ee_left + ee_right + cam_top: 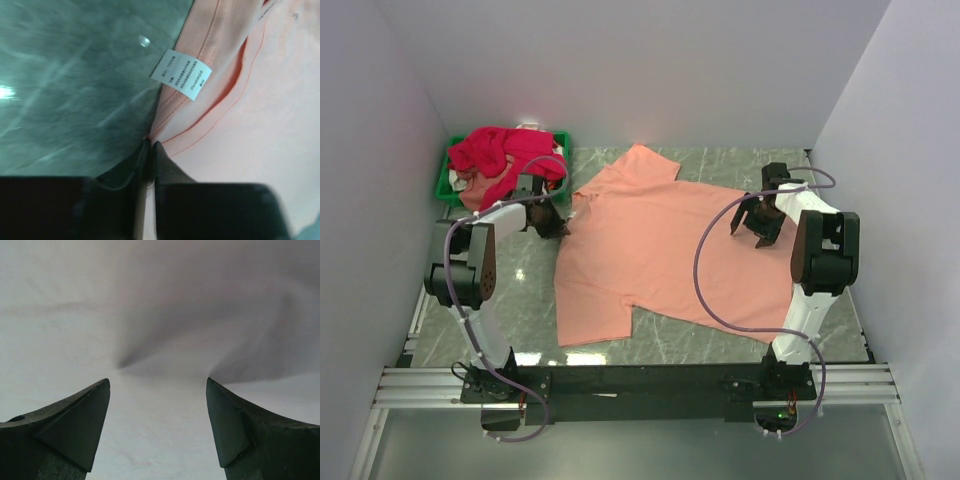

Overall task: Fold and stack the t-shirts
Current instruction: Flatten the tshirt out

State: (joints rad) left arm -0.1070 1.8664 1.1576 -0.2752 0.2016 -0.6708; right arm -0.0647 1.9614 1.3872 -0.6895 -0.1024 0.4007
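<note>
A salmon-peach t-shirt point(660, 250) lies spread flat across the middle of the table. My left gripper point(558, 226) is shut on its left edge near the collar; the left wrist view shows the jaws pinching the hem point(149, 145) below a white care label point(181, 74). My right gripper point(757, 226) is open, just above the shirt's right part; in the right wrist view its gripper point(157, 385) faces pale cloth point(160, 315) with a soft crease. Crimson-pink t-shirts point(500, 152) are heaped at the back left.
A small green bin point(450, 180) holds the crimson-pink heap in the back left corner. White walls close in the table on three sides. The marble tabletop point(520, 300) shows left of the shirt and along the front edge point(700, 340).
</note>
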